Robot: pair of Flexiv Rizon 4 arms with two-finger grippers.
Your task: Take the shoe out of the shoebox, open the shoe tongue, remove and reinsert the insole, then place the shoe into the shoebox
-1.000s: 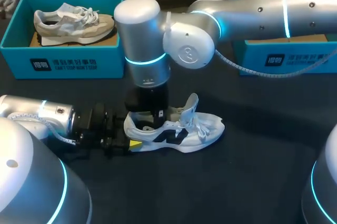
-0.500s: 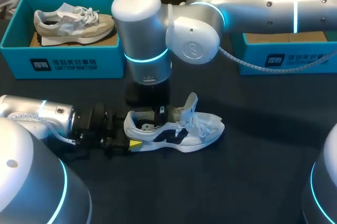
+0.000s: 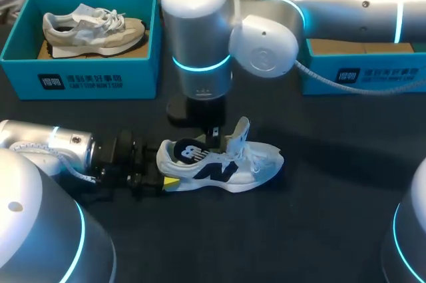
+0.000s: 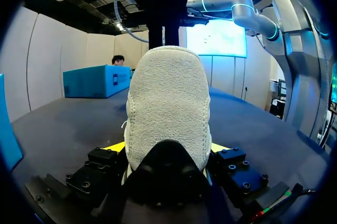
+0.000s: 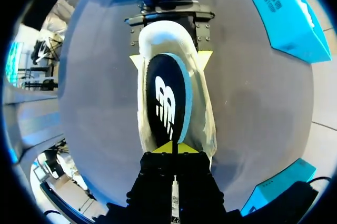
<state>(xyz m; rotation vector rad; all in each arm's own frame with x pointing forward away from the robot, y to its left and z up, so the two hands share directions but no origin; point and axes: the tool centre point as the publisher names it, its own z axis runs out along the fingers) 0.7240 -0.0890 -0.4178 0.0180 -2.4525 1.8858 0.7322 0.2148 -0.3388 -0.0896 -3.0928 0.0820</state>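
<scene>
A white shoe point(image 3: 243, 163) with a dark side logo lies on the dark table, toe to the right and tongue folded up. My left gripper point(image 3: 163, 172) grips its heel from both sides; the suede heel point(image 4: 168, 97) fills the space between its yellow tips. My right arm comes in from the right, and its gripper point(image 3: 214, 138) hangs just above the shoe's opening. Its yellow tips point(image 5: 172, 149) are pinched together on the front end of the black insole point(image 5: 167, 100). The insole point(image 3: 188, 154) is tilted up in the heel, logo showing.
At the back left stands a teal shoebox point(image 3: 80, 82) holding a beige shoe point(image 3: 93, 30). A second teal box point(image 3: 363, 73) stands at the back right, partly behind my right arm. Bare dark tabletop lies in front of and to the right of the white shoe.
My right gripper has risen out of the shoe's opening and shifted slightly right. The black insole now shows, tilted up. The left gripper and the shoe have stayed put.
</scene>
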